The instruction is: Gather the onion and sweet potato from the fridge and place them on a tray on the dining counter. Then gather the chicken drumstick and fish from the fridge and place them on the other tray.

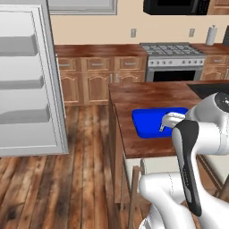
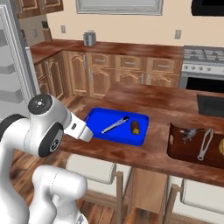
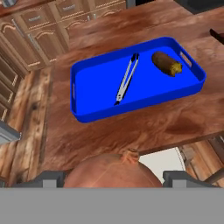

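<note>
Blue tray [image 3: 87, 114] holds tongs [image 3: 127, 78] and sweet potato [image 3: 166, 63]; jaws clamp the onion [image 3: 111, 173].

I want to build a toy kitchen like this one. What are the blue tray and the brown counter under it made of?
The bright blue shallow rectangular tray looks like smooth plastic: one even colour, rounded corners, moulded end handles, though painted metal is possible. The dark reddish-brown dining counter top looks like polished wood: streaky grain and a soft shine.
</note>
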Controlling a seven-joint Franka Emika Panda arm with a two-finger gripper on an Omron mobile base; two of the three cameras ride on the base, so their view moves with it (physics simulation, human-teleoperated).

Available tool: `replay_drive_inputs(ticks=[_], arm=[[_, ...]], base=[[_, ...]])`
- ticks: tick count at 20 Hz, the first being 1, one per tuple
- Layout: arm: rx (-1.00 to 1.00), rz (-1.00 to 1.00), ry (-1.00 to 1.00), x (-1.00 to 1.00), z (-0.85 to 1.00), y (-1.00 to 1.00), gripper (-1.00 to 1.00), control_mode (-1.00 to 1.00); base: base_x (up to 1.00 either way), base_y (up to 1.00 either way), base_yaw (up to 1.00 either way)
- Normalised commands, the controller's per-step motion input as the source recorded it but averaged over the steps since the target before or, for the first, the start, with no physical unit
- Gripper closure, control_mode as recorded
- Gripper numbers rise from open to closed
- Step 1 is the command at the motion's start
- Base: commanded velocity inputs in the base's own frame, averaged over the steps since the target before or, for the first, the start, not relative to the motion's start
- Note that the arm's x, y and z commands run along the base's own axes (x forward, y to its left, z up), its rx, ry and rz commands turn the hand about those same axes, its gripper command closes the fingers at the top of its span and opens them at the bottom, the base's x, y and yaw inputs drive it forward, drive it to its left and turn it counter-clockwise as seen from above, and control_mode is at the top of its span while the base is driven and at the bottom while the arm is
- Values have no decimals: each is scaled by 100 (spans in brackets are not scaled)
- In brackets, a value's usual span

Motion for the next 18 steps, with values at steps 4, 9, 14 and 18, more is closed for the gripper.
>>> replay_drive_inputs(ticks=[4, 9, 14, 18], arm=[[0, 0, 0, 0, 0, 0, 100, 100], [0, 0, 0, 0, 0, 0, 100, 100], [0, -8, 11, 25, 0, 0, 100, -100], [0, -6, 11, 41, 0, 0, 100, -100]], base=[[45, 0, -11], [36, 0, -10], [5, 0, -2], [0, 0, 0]])
